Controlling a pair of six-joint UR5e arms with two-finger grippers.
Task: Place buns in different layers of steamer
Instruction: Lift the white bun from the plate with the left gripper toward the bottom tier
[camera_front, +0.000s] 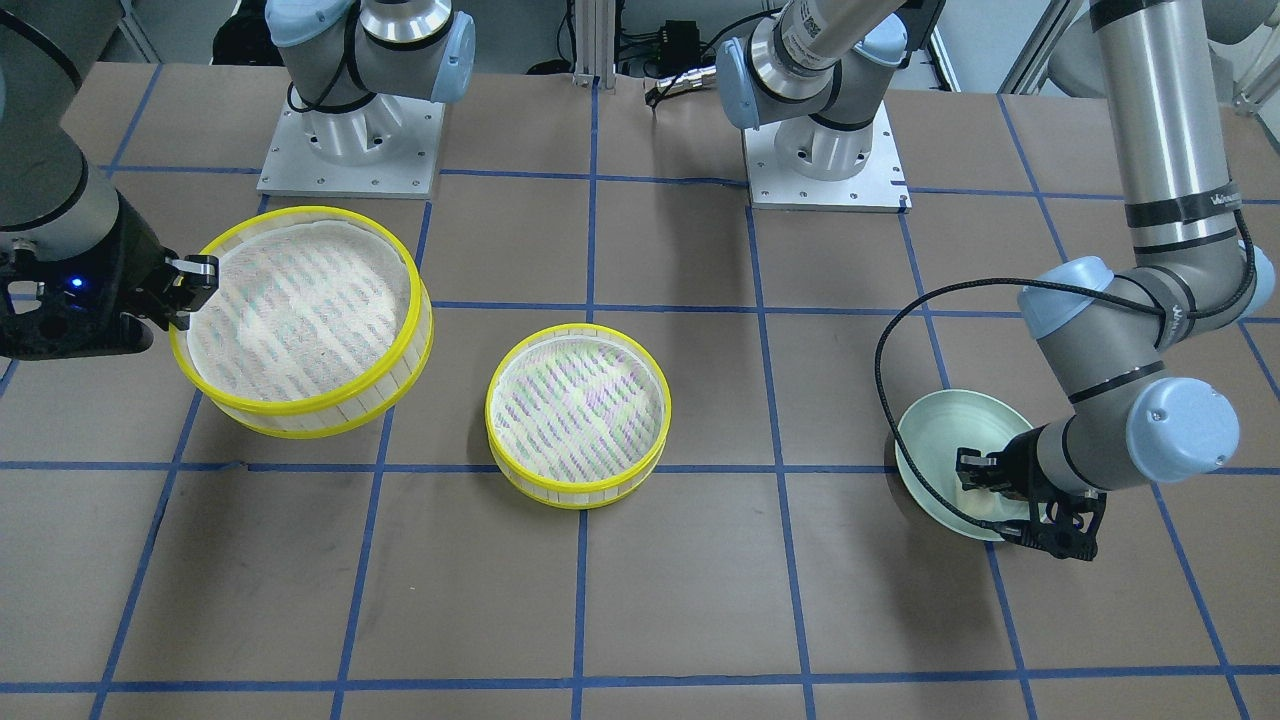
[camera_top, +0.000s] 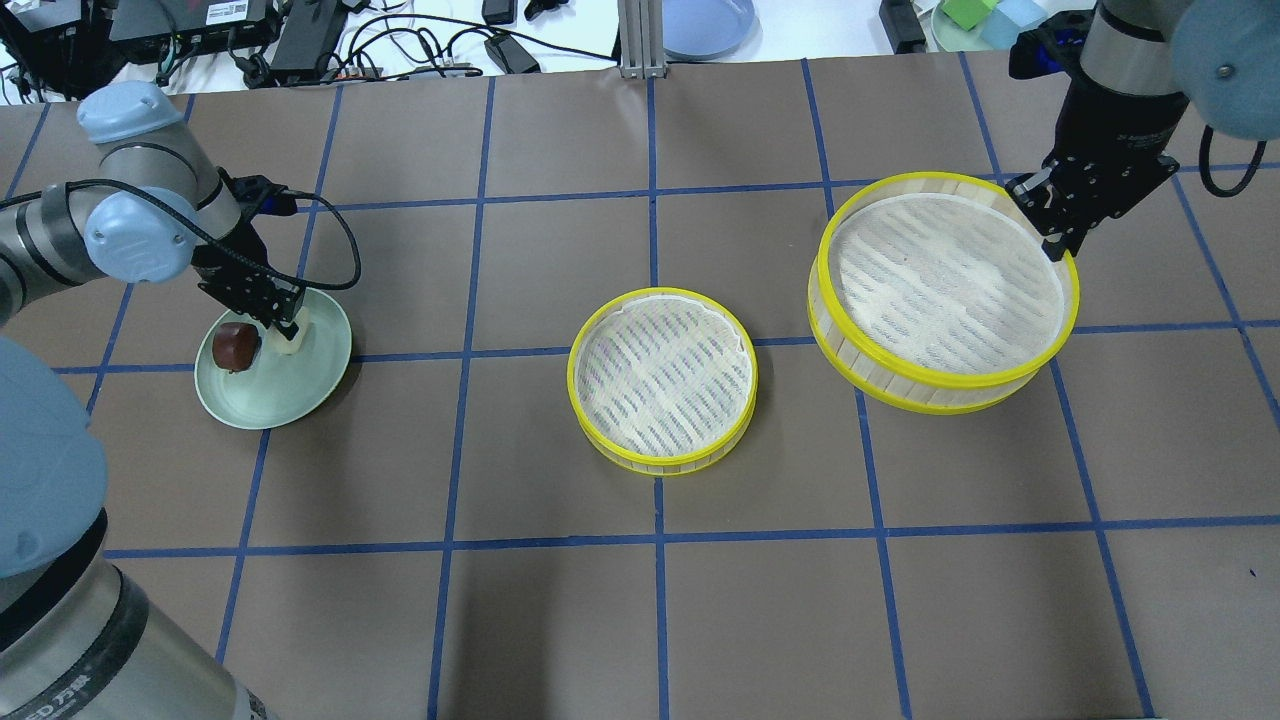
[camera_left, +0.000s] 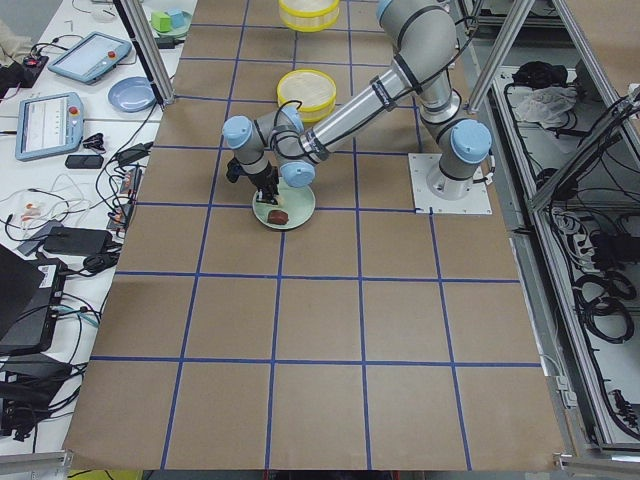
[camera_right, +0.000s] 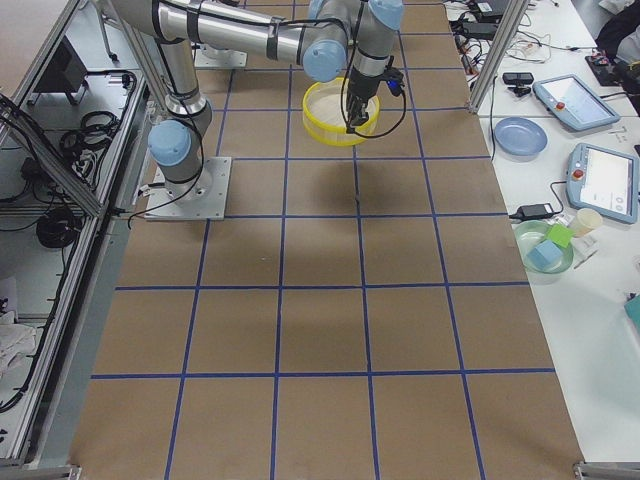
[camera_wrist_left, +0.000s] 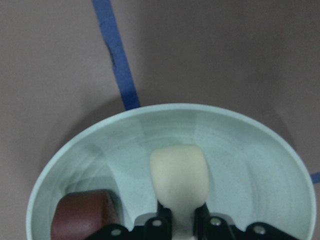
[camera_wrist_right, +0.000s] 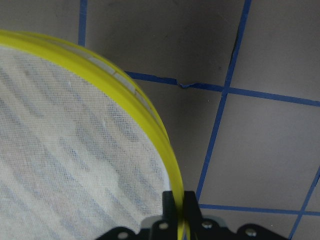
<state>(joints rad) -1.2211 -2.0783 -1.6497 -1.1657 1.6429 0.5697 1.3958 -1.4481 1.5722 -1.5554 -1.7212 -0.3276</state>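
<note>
1. The left hand (camera_top: 285, 335) is reaching down into the pale green plate (camera_top: 290, 405) at the robot's left end of the worktop (camera_top: 560, 620).
2. Its fingers are closing on the cream-white bun (camera_wrist_left: 180, 175) from both sides. I cannot make out whether the bun is sitting on the plate or just off it.
3. The dark reddish-brown bun (camera_top: 236, 347) is lying on the same plate, just beside the cream one, on the side away from the steamer layers. No finger is touching it.
4. The right hand (camera_top: 1050, 235) is gripping the tilted steamer layer (camera_top: 945, 285) by its rim. One finger is inside the yellow band and one outside, and they are closed onto it (the wrist camera shows the rim running straight between the two fingers).
5. That layer is hanging at a slant at the robot's right end, with its gripped edge higher than the opposite one. A shadow is falling on the brown paper beneath it, so it seems to be clear of the worktop. Its white cloth lining is carrying nothing.
6. The level steamer layer (camera_top: 662, 380) is sitting flat on the worktop near the middle, between the plate and the tilted layer and well apart from both. Its lining is bare as well.
7. Blue tape lines are crossing the worktop in a grid.
</note>
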